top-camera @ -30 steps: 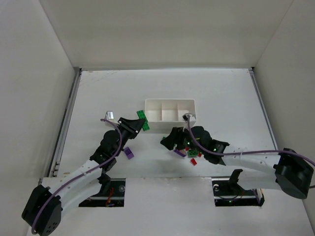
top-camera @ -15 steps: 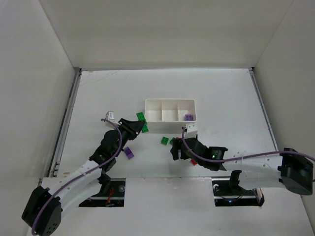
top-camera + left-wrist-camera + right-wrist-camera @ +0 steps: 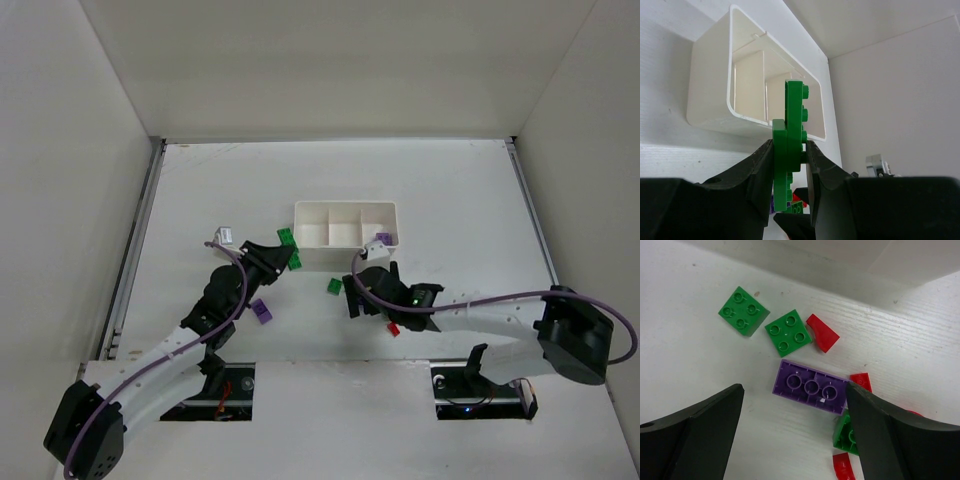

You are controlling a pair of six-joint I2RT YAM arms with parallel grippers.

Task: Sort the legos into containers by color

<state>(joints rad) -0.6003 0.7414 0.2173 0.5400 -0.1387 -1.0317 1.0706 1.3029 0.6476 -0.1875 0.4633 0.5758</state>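
The white three-compartment tray (image 3: 345, 204) stands mid-table, with a purple brick (image 3: 382, 239) in its right compartment. My left gripper (image 3: 284, 257) is shut on green bricks (image 3: 792, 125) held on edge just in front of the tray's left end (image 3: 710, 85). My right gripper (image 3: 795, 410) is open above an upside-down purple brick (image 3: 810, 392) that lies between its fingers (image 3: 700, 430) on the table. Two green bricks (image 3: 743, 310) (image 3: 789, 333) and red pieces (image 3: 822, 332) lie around it. In the top view the right gripper (image 3: 360, 300) is below the tray.
A loose purple brick (image 3: 261, 310) lies by the left arm. A green brick (image 3: 334, 286) and a red piece (image 3: 393, 328) lie near the right gripper. More green (image 3: 845, 432) and red (image 3: 842, 465) pieces crowd the right finger. White walls enclose the table.
My right arm has pulled back from the tray, uncovering the purple brick in the right compartment, and now sits over the loose pile. The left arm has not moved.
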